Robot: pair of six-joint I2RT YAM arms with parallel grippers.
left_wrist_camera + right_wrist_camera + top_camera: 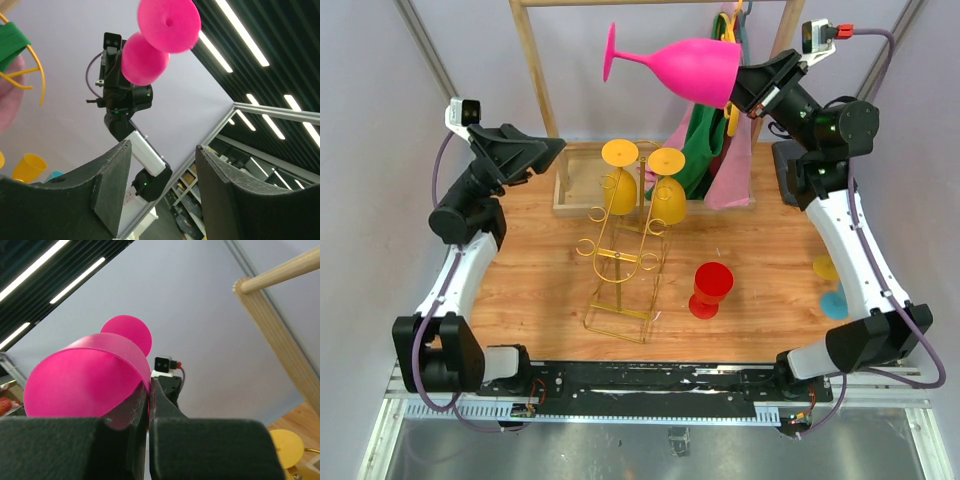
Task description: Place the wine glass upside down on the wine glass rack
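A pink wine glass point(685, 68) lies sideways high in the air, its foot pointing left. My right gripper point(745, 88) is shut on the rim of its bowl; in the right wrist view the jaws point(150, 400) pinch the pink wall point(85, 377). The gold wire wine glass rack point(620, 262) stands mid-table, well below the glass. Two yellow glasses point(618, 185) hang upside down on it. My left gripper point(555, 150) is open and empty, left of the rack and raised. It point(162, 165) looks up at the pink glass point(150, 45).
A red glass point(710, 290) stands right of the rack. Yellow point(825, 267) and cyan point(834, 303) glasses sit at the right edge, partly behind my right arm. A tall wooden rail frame point(535, 70) with green and pink clothes point(705, 150) stands at the back.
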